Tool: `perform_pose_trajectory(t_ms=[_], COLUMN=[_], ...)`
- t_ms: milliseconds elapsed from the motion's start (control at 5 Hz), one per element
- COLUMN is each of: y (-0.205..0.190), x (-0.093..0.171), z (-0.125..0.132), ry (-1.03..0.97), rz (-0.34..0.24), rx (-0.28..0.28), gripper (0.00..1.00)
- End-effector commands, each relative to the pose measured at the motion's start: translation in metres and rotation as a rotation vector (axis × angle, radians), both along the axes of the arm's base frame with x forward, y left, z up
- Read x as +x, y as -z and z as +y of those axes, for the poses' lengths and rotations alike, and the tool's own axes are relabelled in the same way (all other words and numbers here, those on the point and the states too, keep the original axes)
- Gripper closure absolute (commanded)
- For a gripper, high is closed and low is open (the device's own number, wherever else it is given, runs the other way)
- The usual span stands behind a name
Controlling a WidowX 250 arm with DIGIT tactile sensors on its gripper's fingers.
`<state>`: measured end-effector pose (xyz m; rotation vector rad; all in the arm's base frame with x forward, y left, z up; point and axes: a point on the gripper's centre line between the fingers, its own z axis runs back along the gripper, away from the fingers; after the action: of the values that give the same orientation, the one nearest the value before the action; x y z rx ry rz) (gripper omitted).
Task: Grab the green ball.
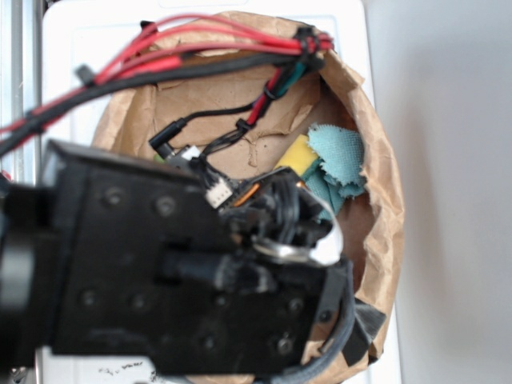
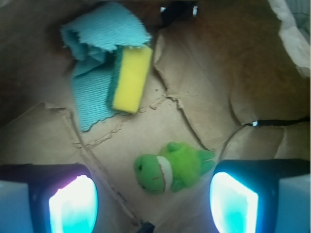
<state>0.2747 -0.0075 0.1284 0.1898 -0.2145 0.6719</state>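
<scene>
Down inside the crumpled brown paper bag (image 2: 204, 77), a teal woven cloth (image 2: 95, 92) lies at the left, a yellow rectangular sponge (image 2: 131, 77) resting on its right edge. Further right, lower, sits a lime-green plush animal (image 2: 170, 172) with a white band. The black gripper (image 2: 153, 201) hangs open, its glowing pads either side of the plush, not touching. I can't spot the green ball, nor any legible writing.

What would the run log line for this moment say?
gripper: open, empty | below: lime-green plush toy | green ball: not visible | also: yellow sponge, teal cloth | surface: brown paper
</scene>
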Motion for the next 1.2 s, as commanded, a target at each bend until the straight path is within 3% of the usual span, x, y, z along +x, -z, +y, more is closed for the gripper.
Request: perform_pose_trajectory(t_ms=[0,200,400,600,800,1000], y=[-0.020,-0.020,-0.019,-0.025,-0.020,-0.025], x=[0.003,0.003,-0.004,0.000,0.003,0.005], z=[0.003,0.003,0.013,0.025,0.031,0.034], ry=[0.005,0.005,0.013,0.009,0.009,0.010], rz=[-0.056,-0.056,-0.089,-0.137,-0.214,-0.213], rx=[-0.008,-0.008,-0.075,-0.201,-0.271,-0.322], gripper=[0.00,0.00,0.00,0.00,0.00,0.00])
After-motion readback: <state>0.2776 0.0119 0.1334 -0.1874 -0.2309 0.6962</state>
